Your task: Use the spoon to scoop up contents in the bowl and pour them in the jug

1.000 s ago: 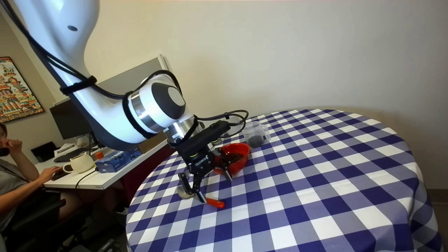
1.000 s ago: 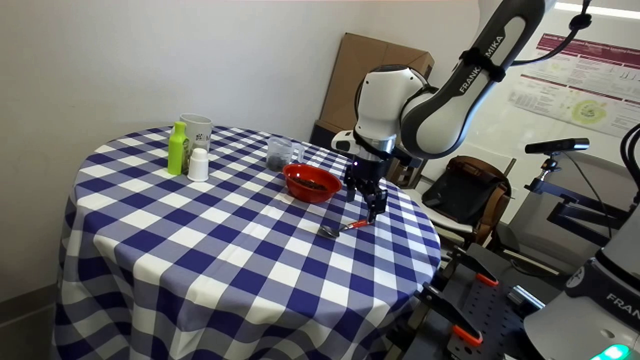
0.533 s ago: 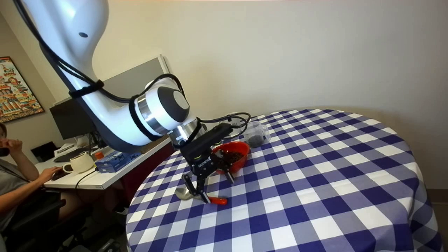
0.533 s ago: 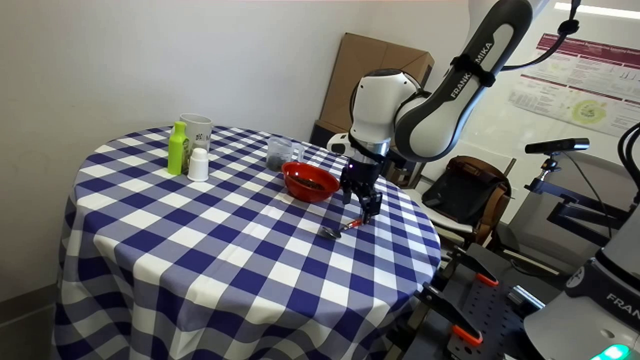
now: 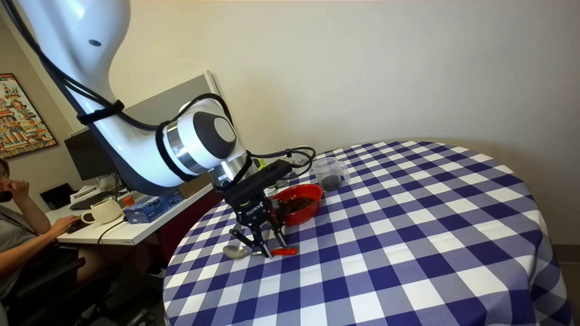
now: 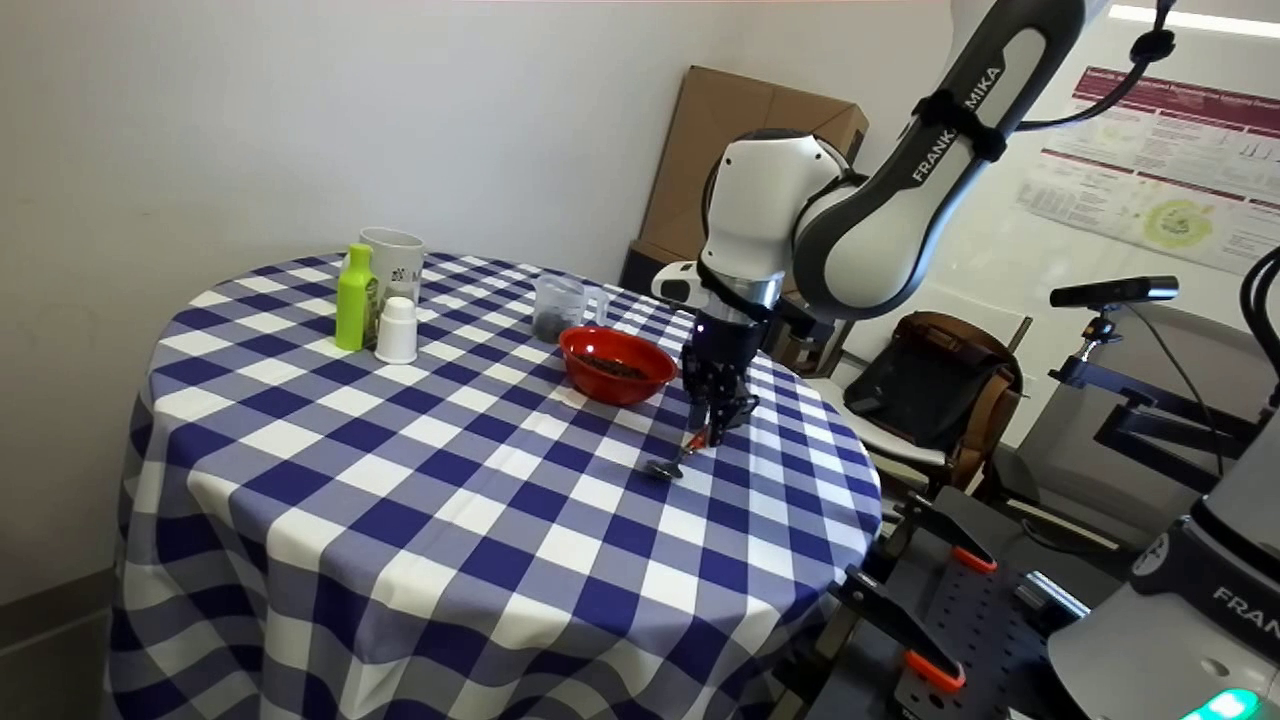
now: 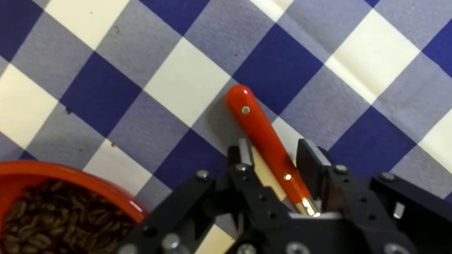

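The gripper (image 7: 274,143) has brought its fingers in a good deal over the last second; from where I stand they were spread wide, and now they flank the handle of the spoon (image 7: 268,146). They have not clamped onto anything yet, as far as I can see: cloth (image 7: 187,81) shows on both sides of the handle, between it and the fingertips. The spoon has swung round a little as they came in, its handle end now nearer the bowl (image 6: 612,388), and the bowl itself has slid slightly towards the jug (image 6: 565,292), perhaps nudged. I'd call this the tail of the reach, with the squeeze next and all the scooping still ahead. The handle lies aslant between the fingers, so it could well twist or skid when they close. Only the wrist view gives me that slant and lets me pick out single dark beans (image 7: 63,218) in the bowl. What it leaves out is the spoon's head (image 5: 235,251), resting on the cloth outside the fingers in both exterior views, and the jug, which stands near the bowl with something dark at its bottom. In an exterior view a green bottle (image 6: 355,300) stands well apart from the work. Whether the gripper's side touches the bowl, I can't tell from any of them.
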Tool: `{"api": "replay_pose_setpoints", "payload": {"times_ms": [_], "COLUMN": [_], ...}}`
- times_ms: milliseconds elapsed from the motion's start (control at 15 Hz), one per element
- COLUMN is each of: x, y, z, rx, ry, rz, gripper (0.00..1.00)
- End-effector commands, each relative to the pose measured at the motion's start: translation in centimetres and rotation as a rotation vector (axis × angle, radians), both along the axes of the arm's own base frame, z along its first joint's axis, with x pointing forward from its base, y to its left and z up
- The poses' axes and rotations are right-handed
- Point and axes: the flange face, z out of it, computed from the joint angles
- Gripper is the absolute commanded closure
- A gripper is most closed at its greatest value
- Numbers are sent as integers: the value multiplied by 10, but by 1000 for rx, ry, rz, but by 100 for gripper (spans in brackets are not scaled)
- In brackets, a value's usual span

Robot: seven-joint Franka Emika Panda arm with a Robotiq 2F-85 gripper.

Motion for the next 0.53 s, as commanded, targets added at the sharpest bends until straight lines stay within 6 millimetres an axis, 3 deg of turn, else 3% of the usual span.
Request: {"api": "replay_pose_setpoints", "payload": {"times_ms": [0, 133, 400, 467], "x": [-13, -17, -23, -24], "y": [4, 5, 7, 8], "z": [12, 13, 18, 18], "rx": [35, 39, 46, 48], "ry": [-17, -18, -19, -16], "rz": [1, -1, -11, -12], "gripper": [92, 100, 100, 94]}}
